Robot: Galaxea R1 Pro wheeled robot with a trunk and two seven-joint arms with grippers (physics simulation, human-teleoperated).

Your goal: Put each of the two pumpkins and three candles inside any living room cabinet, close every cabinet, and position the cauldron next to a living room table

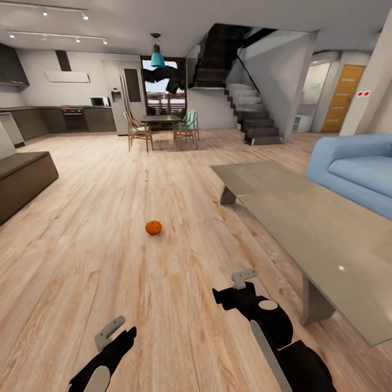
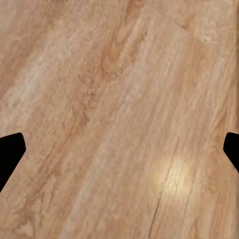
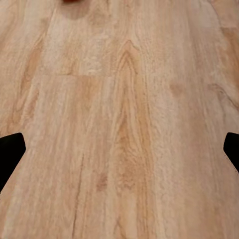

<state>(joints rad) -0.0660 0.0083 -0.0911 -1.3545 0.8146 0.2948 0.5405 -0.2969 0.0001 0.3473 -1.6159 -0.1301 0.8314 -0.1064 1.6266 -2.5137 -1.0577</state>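
Observation:
One orange pumpkin (image 1: 153,227) lies on the wood floor, well ahead of both arms and left of the grey coffee table (image 1: 305,218). A sliver of the pumpkin (image 3: 72,1) shows at the edge of the right wrist view. My left gripper (image 1: 118,333) (image 2: 119,152) hangs low over bare floor, open and holding nothing. My right gripper (image 1: 233,288) (image 3: 119,149) is beside the table's near end, also open and empty. The dark-brown low cabinet (image 1: 24,177) stands at the far left. The candles and the cauldron are out of view.
A blue sofa (image 1: 354,169) sits behind the table at right. Further back are a dining table with chairs (image 1: 163,128), a kitchen (image 1: 71,117) at left and a staircase (image 1: 253,117). Open floor stretches between me and the pumpkin.

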